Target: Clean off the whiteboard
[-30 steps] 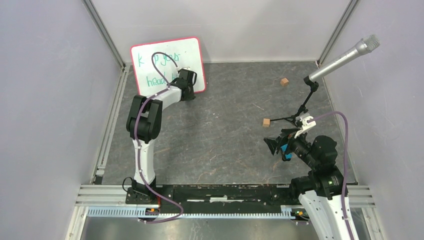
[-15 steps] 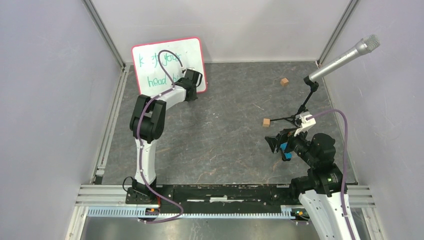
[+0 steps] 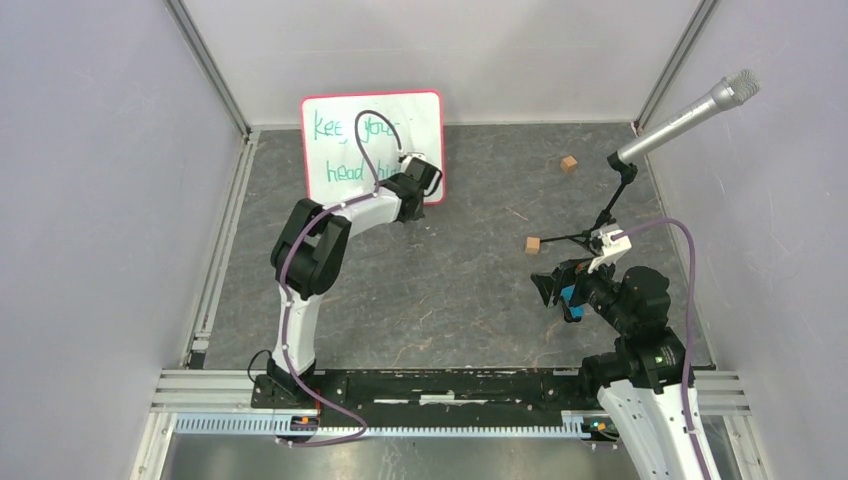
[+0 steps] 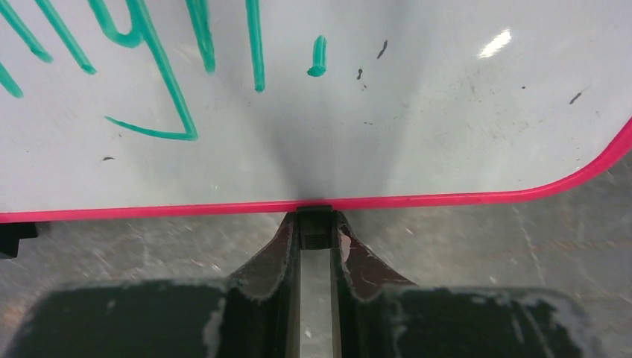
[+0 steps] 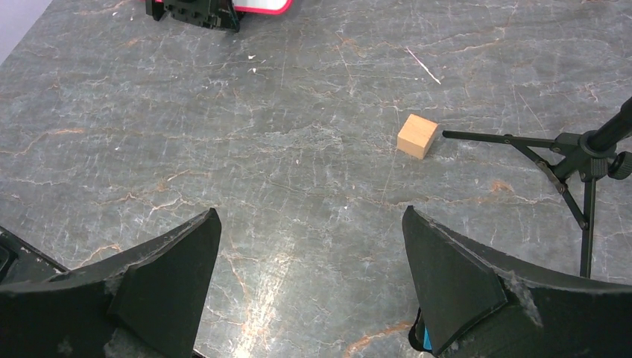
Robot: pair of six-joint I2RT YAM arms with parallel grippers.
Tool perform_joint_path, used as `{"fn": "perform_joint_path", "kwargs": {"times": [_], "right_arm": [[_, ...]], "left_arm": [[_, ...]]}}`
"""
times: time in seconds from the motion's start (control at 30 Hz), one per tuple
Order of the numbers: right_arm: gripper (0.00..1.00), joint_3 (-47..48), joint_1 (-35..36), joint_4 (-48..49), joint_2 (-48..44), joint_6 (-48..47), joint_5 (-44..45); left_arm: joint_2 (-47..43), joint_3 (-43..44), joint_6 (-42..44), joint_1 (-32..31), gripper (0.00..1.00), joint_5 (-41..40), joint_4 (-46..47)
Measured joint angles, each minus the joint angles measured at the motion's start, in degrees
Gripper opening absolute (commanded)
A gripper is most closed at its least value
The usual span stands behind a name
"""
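The whiteboard [image 3: 340,125] stands at the back of the table, white with a red rim and green handwriting. My left gripper [image 3: 425,178] is at its lower right edge. In the left wrist view the whiteboard [image 4: 373,134] fills the top, and my left gripper [image 4: 315,231] is shut on a small black clip foot [image 4: 315,222] under the red rim. My right gripper [image 3: 548,290] is open and empty at the right, high over the table; in its own view [image 5: 309,261] the jaws stand wide apart. The whiteboard's corner [image 5: 261,6] shows far off there.
A microphone on a black tripod stand [image 3: 690,115] stands at the right, one leg near my right gripper [image 5: 514,142]. Two small wooden cubes lie on the dark marble table, one at the back [image 3: 569,163], one by the tripod [image 3: 533,244] [image 5: 416,136]. Walls enclose the table.
My left gripper has moved to the right with the whiteboard in it, and the board has turned squarer to the back wall. The right arm has barely moved.
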Motion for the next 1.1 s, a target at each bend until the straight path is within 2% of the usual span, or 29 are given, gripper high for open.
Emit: {"fn": "perform_joint_path", "kwargs": {"times": [0.37, 0.43, 0.53, 0.57, 0.8, 0.97, 1.1], "right_arm": [[0.98, 0.0, 0.0, -1.2, -0.9, -0.2, 1.4], [0.98, 0.0, 0.0, -1.4, -0.7, -0.3, 1.4], [0.98, 0.0, 0.0, -1.5, -0.5, -0.4, 1.4], [0.98, 0.0, 0.0, -1.5, -0.5, -0.4, 1.4], [0.98, -0.3, 0.0, -1.1, -0.2, -0.3, 1.4], [0.98, -1.0, 0.0, -0.6, 3.2, -0.2, 1.4], [0.98, -2.1, 0.0, 0.0, 6.4, 0.4, 1.4]], "left_arm": [[-0.4, -0.3, -9.8, -10.6, 0.03, -3.4, -3.5], [-0.4, -0.3, -11.7, -12.0, 0.06, -3.8, -3.9], [-0.4, -0.2, -13.4, -13.3, 0.19, -4.0, -4.3], [-0.4, -0.1, -13.8, -13.5, 0.28, -4.0, -4.4], [-0.9, 0.4, -16.4, -14.3, 0.67, -0.5, -5.0], [-7.6, -4.1, -17.2, -15.0, 0.85, 3.8, -4.2], [-18.7, -10.7, -17.1, -15.3, 0.93, 5.9, -3.3]]}}
